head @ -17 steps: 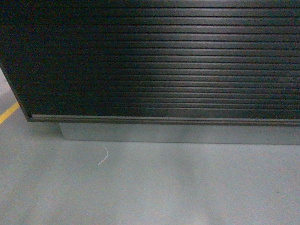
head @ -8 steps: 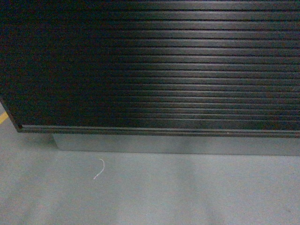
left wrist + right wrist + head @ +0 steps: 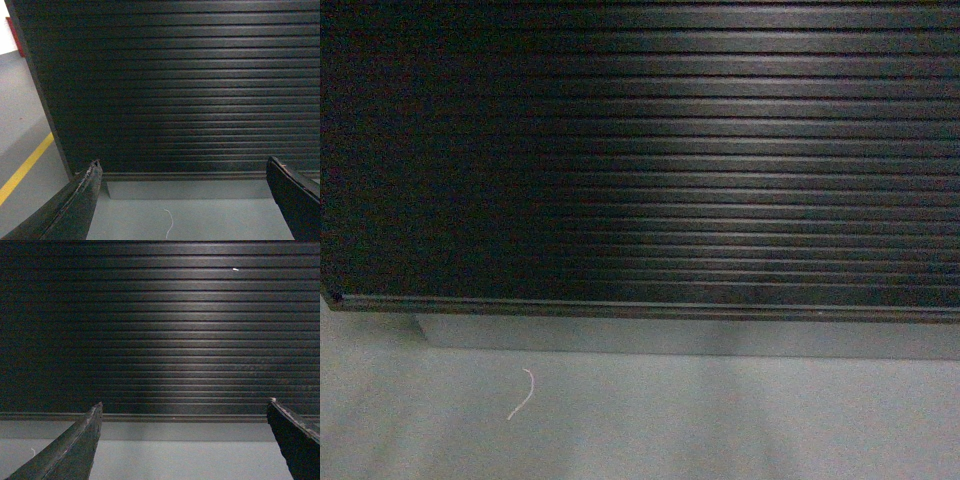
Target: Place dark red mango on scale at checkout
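Observation:
The checkout [image 3: 650, 160] fills the head view as a dark ribbed front panel above a grey plinth [image 3: 680, 338]. It also spans the left wrist view [image 3: 170, 90] and the right wrist view [image 3: 165, 330]. The dark red mango and the scale are out of view. My left gripper [image 3: 183, 167] is open, its two dark fingers wide apart with only floor and counter between them. Likewise my right gripper [image 3: 184, 407] is open and holds nothing. Neither gripper shows in the head view.
Grey floor [image 3: 720, 420] lies in front of the plinth, with a small white thread [image 3: 521, 394] on it. The thread [image 3: 169, 223] also shows between the left fingers. A yellow floor line [image 3: 22, 170] runs past the counter's left corner.
The counter panel has grown larger and slid down and left in the head view. The yellow line at the left has dropped out of that view.

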You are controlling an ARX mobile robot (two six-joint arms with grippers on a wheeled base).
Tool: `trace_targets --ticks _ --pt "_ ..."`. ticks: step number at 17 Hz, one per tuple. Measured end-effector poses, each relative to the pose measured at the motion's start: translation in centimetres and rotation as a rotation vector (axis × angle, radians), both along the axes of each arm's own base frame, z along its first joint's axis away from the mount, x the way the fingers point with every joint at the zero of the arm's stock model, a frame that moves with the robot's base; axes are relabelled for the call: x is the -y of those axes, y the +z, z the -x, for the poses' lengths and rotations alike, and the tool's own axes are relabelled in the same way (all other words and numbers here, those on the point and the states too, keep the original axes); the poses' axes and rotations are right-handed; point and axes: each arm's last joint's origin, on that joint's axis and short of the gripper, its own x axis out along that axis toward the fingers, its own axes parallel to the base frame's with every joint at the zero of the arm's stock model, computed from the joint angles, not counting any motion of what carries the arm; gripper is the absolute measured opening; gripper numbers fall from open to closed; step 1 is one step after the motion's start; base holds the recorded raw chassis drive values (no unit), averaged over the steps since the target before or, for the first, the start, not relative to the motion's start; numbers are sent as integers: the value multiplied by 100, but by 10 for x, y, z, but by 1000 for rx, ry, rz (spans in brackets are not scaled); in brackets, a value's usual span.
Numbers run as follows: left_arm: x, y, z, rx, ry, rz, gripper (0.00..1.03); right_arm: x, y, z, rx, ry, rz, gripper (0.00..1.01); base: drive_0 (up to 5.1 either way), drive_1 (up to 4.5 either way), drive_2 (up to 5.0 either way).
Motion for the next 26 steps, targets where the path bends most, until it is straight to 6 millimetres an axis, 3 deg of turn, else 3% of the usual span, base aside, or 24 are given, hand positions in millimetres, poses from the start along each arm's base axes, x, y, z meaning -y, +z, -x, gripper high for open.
trace_targets --ticks 18,26 --pt "0 0 0 0 0 0 98 0 0 0 0 0 0 98 2 227 -223" --pt "0 0 0 0 0 0 98 0 0 0 -1 0 0 98 0 0 0"
